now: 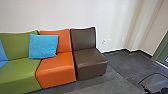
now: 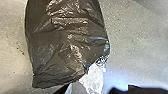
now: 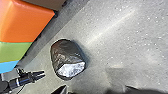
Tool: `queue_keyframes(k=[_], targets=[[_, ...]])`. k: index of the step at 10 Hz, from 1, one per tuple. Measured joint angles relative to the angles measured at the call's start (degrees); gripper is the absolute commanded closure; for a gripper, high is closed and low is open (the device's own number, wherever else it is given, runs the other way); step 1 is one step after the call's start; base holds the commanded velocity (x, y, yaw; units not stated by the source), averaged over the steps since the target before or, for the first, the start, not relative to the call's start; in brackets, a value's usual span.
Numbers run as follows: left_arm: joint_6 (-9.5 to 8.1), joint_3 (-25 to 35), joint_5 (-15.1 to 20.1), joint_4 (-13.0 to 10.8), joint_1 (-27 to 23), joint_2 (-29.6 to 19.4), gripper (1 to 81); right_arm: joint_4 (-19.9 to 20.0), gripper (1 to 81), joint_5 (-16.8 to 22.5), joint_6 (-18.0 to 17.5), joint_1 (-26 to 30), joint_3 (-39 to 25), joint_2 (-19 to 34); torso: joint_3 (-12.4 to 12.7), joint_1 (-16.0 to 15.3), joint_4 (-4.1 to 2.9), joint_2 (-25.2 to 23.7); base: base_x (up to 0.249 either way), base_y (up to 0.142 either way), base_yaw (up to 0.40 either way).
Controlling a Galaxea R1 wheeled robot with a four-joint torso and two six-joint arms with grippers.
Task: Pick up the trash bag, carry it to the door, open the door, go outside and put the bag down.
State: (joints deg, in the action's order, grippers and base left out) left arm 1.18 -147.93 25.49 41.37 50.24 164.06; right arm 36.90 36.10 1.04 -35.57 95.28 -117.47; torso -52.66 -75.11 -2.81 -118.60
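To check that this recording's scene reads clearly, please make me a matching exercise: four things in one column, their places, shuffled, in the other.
Things
1. Trash bag
2. Cushion
3. Brown seat
4. Orange seat

Places
A. Between the green seat and the brown one
B. Propped against the seat backs
C. On the floor, apart from the seats
D. At the end of the row

Right pairs: 1-C, 2-B, 3-D, 4-A

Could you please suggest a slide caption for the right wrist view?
The left gripper near a dark trash bag on the speckled grey floor, with colourful seats nearby.
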Motion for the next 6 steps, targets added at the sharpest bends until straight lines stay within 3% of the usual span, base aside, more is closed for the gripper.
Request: queue_keyframes(k=[2, 5, 6], targets=[[-0.02, -2.6, -0.2, 1.5, 0.0, 0.9, 1.0, 0.0, 1.0, -0.1, 0.0, 0.0, 0.0, -0.8, -2.8, -2.2, 0.0, -3.5, 0.0, 0.0, 0.0], [-0.06, -4.1, 0.8, 1.6, -2.0, 1.8, 1.0, 0.1, 1.0, -0.3, -0.2, -0.1, -1.5, -1.5, -8.1, -5.8, 0.0, -9.2, 0.0, 0.0, 0.0], [-0.04, -4.5, 1.4, 1.6, -3.2, 2.3, 1.0, 0.1, 1.0, -0.4, -0.3, -0.3, -1.5, -1.4, -8.7, -6.8, 0.0, -10.6, 0.0, 0.0, 0.0]])
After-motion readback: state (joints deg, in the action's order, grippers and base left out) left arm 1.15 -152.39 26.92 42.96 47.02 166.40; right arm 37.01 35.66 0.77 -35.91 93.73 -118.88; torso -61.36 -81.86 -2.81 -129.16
